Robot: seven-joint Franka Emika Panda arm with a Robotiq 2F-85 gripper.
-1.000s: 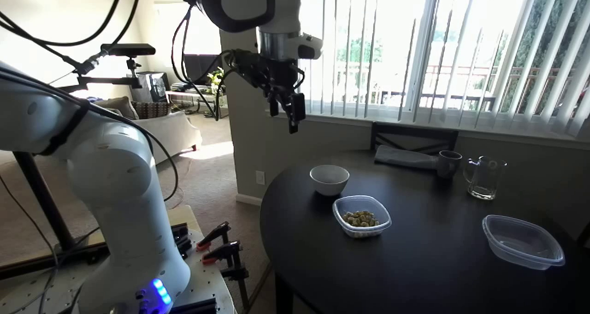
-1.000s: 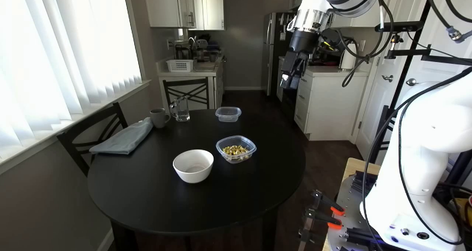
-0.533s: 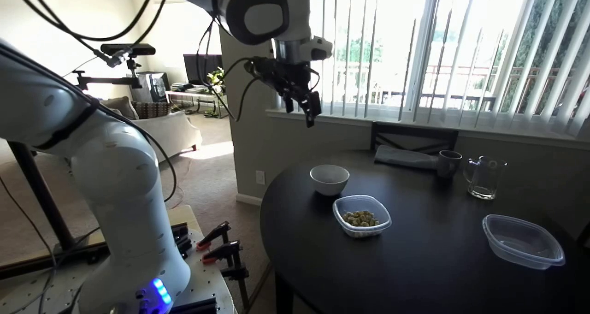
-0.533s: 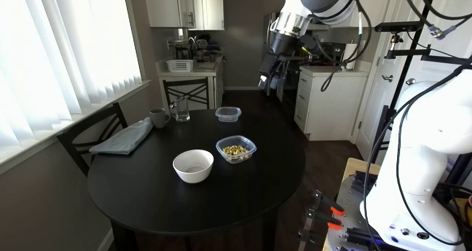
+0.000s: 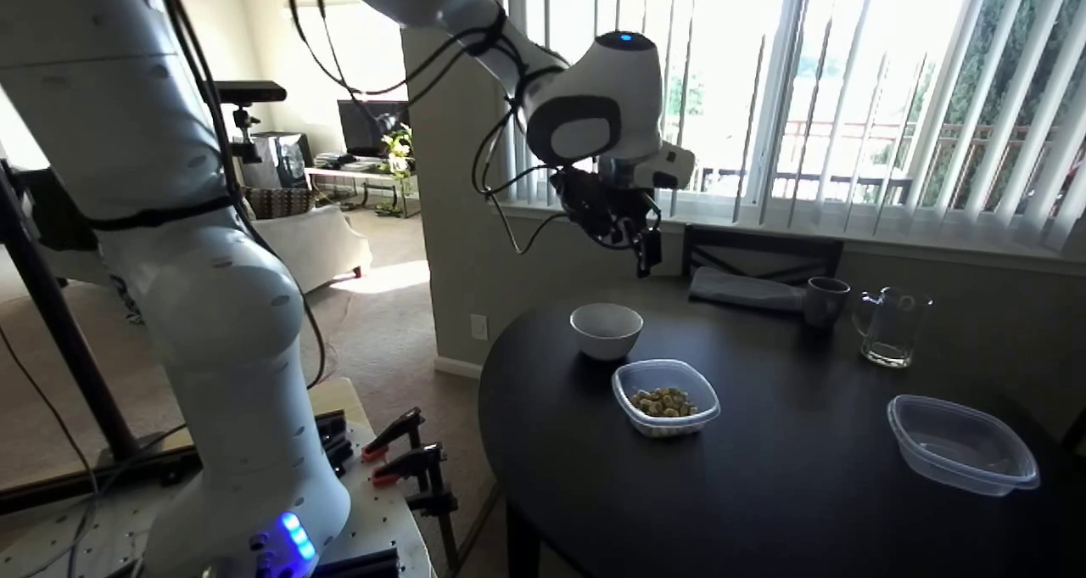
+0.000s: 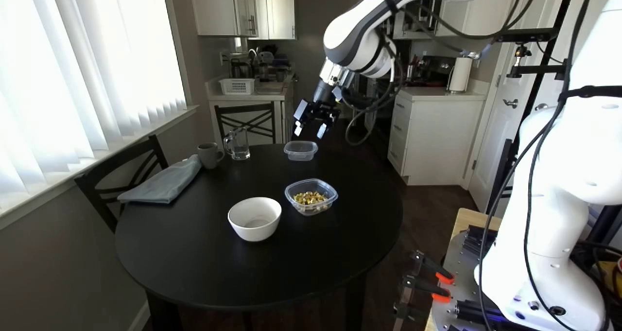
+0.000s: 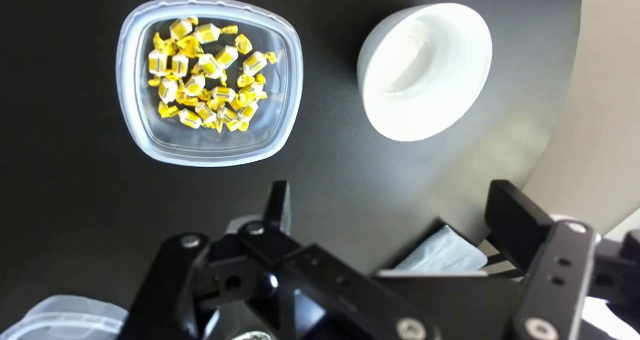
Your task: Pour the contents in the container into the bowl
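Lower than half a second ago in both exterior views, the gripper (image 6: 310,129) now hangs farther left in an exterior view, and the white arm (image 5: 628,94) carrying it reaches farther right in an exterior view. Meanwhile the container (image 7: 200,158) and the bowl (image 7: 445,98) keep their places.

The gripper's fingers (image 7: 515,220) are spread wide in the lower half of the wrist view, with dark tabletop showing in the gap between them.

At the upper left of the wrist view, the container sits upright on the table (image 6: 316,263), its whitish translucent rim framing a heap of yellow-and-white wrapped pieces (image 7: 210,66). Print on the wrappers is too small to read. The white bowl stands upright to the right, above centre, near the container but apart from it, its pale bottom in plain view.

Farther out, a second clear tub (image 5: 963,446) rests apart from both, at the right of an exterior view and cut off at the lower left of the wrist view. A folded grey-blue cloth (image 6: 163,182) lies at the left of an exterior view, just beside a grey mug (image 6: 209,155); a glass mug (image 6: 239,146) stands near that. Behind the cloth is a dark chair (image 6: 119,163), with bright window blinds (image 6: 97,44) at the upper left.
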